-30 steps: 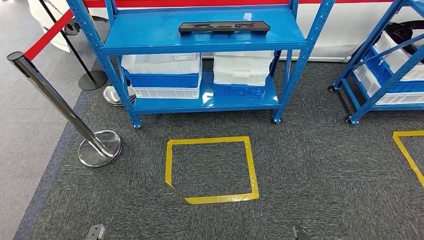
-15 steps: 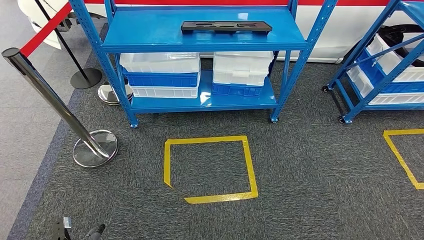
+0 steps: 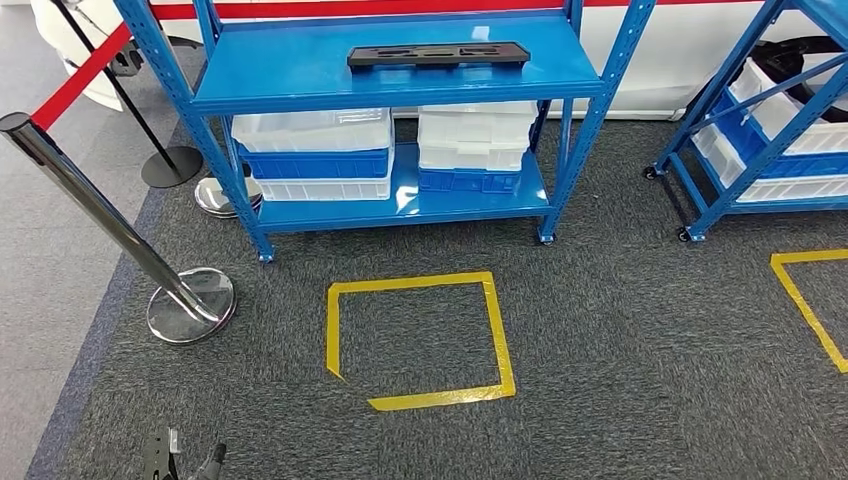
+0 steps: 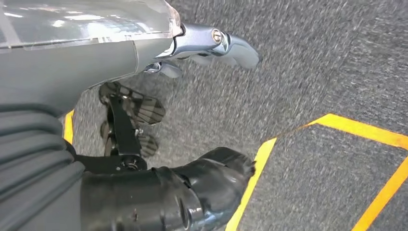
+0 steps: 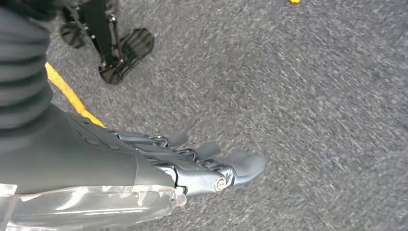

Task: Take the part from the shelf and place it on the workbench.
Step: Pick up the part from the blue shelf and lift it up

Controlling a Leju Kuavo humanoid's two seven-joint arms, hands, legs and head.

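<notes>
Lying flat on the top of the blue shelf (image 3: 300, 90), the black part (image 3: 438, 55) looks stiff, light and long (best held near both ends), while the left hand (image 4: 211, 45) and right hand (image 5: 202, 166) hang open, holding nothing.

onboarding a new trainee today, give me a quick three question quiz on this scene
1. True or false: the flat black plastic part lies on the top blue metal shelf.
2. What marks the grey carpet in front of the shelf?
3. Multiple choice: the left hand and right hand hold: A the part, B a bin, C nothing.

Key: 1 true. 2 a yellow tape square. 3 C; both hang over the carpet, fingers extended.
</notes>
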